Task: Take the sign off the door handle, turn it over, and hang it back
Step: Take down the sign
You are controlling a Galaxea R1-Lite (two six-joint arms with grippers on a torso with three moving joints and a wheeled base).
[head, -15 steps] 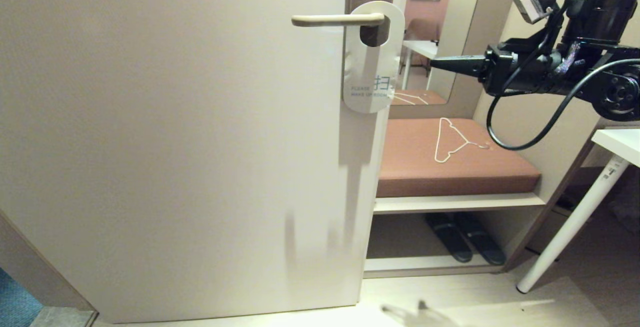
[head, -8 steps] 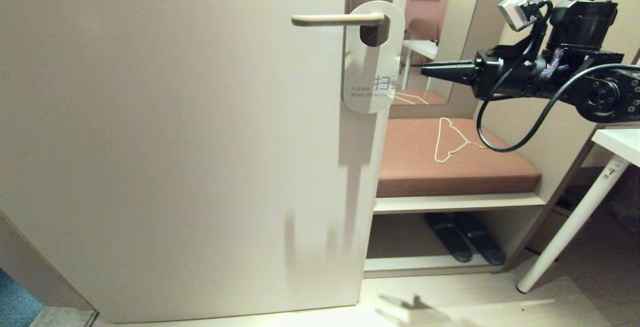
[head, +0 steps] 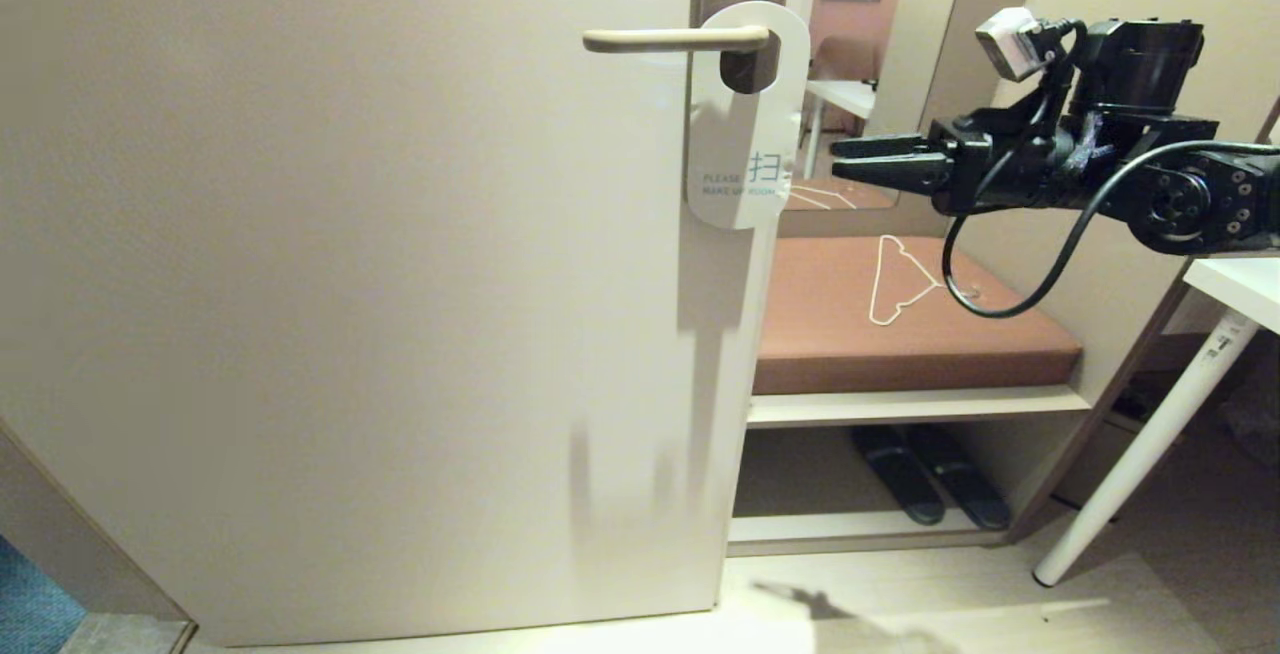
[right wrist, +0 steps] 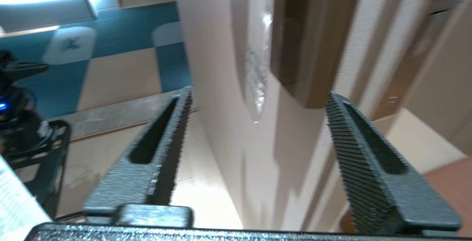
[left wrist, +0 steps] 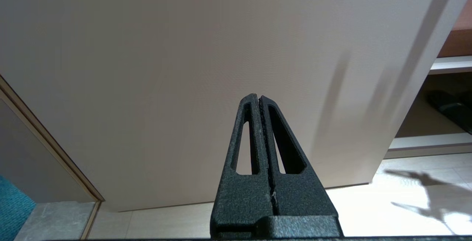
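Hanging from the door handle (head: 675, 39), the sign (head: 735, 149) shows its white side. The right gripper (head: 838, 160) is near its edge, jaws spread; the left gripper (left wrist: 259, 99) has jaws pressed together.

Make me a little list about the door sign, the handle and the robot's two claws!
sign: hangs on the handle, white side out, grey text
handle: level lever on the door, through the sign's hole
right gripper: open, in the air right of the sign, pointing at it, not touching
left gripper: shut, empty, low by the door
hanger: white wire, lies on the brown bench
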